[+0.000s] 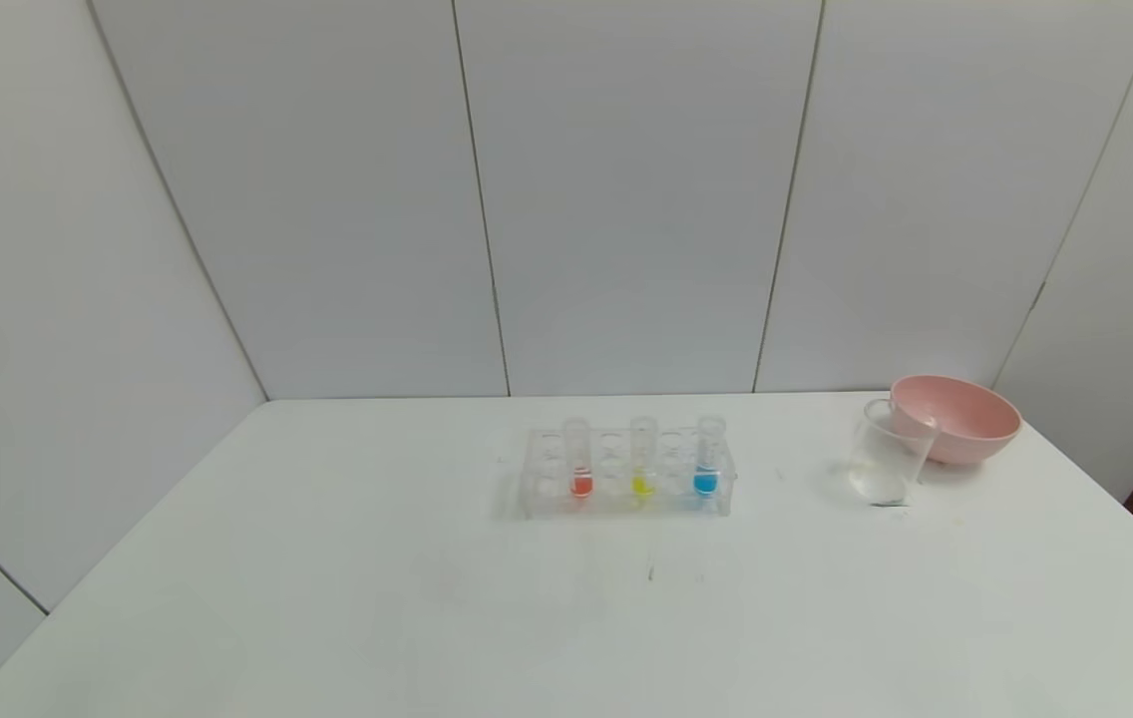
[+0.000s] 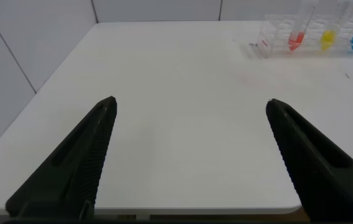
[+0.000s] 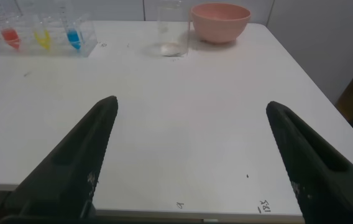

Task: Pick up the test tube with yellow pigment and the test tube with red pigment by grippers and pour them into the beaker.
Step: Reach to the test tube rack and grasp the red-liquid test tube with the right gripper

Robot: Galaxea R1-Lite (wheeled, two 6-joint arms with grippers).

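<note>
The test tube with red pigment (image 1: 580,461) and the test tube with yellow pigment (image 1: 642,457) stand upright in a clear rack (image 1: 626,496) at the table's middle, with a blue-tipped tube (image 1: 707,457) to their right. The clear beaker (image 1: 888,453) stands to the right of the rack. Neither arm shows in the head view. My left gripper (image 2: 190,104) hangs open above the table's near edge, far from the red tube (image 2: 297,38) and the yellow tube (image 2: 328,38). My right gripper (image 3: 191,104) is open too, near the front edge, with the beaker (image 3: 173,30) far ahead.
A pink bowl (image 1: 956,418) sits just behind and to the right of the beaker, near the table's right edge. White wall panels close off the back and left. The white table (image 1: 327,598) has a small dark mark in front of the rack.
</note>
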